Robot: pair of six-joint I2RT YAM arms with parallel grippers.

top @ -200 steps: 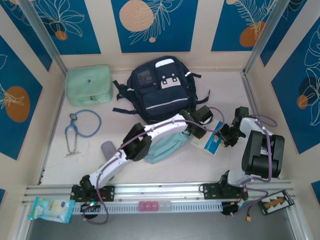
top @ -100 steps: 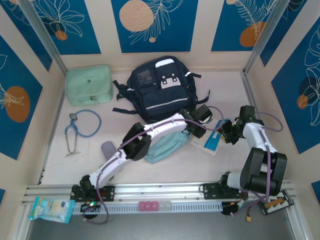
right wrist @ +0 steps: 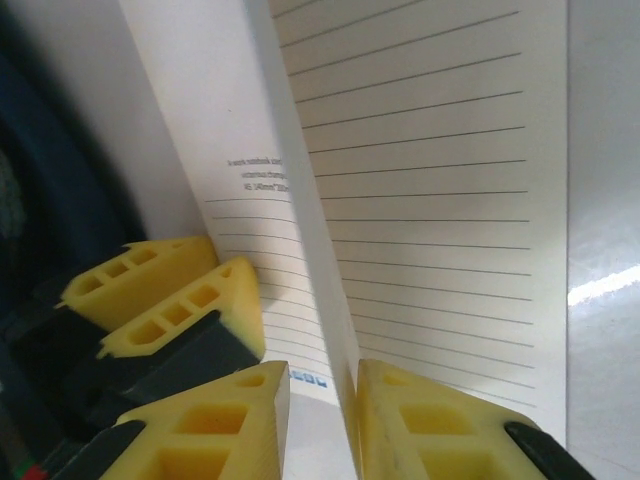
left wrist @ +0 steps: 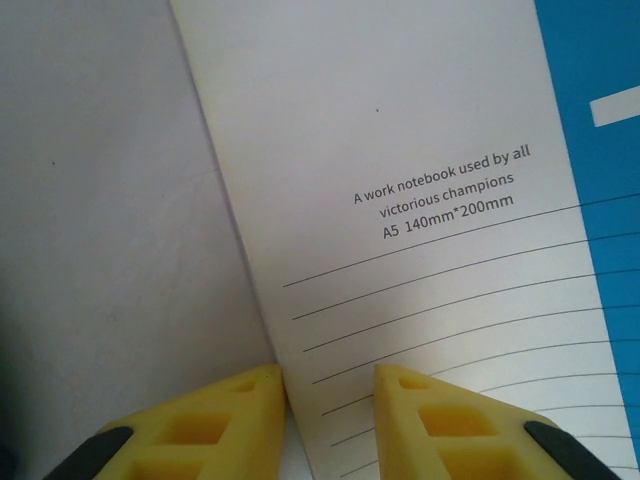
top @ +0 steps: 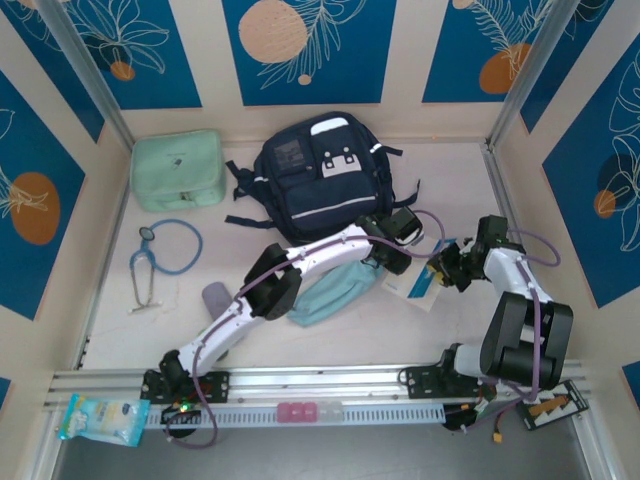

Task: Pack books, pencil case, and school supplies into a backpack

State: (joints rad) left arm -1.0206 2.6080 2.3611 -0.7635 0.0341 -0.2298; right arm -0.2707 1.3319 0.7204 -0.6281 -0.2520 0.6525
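at the far left a boxy mint-green fabric bag (top: 177, 172) lies by the wall, with a blue-tubed stethoscope (top: 147, 234) just nearer. a small greyish-purple oblong case (top: 215, 297) lies on the pale table (top: 330, 340) beside the left arm. right of it, the long soft light-blue fabric pouch (top: 330, 295) lies partly under that arm, its long axis slanting from near-left to far-right. the large navy backpack with white trim (top: 318, 190) lies flat at the far middle, front patches up. the left gripper (left wrist: 330, 385) points down at the left edge of a thin white lined notebook with a bright blue band (top: 420, 284). its yellow jaws stand narrowly apart, one over the table and one over the cover, holding nothing. the notebook lies right of the pouch and near the backpack's right corner, its long axis diagonal, the far end leaning right. the right gripper (right wrist: 323, 385) meets it from the right, jaws narrowly apart around a raised leaf; whether they pinch it cannot be told.
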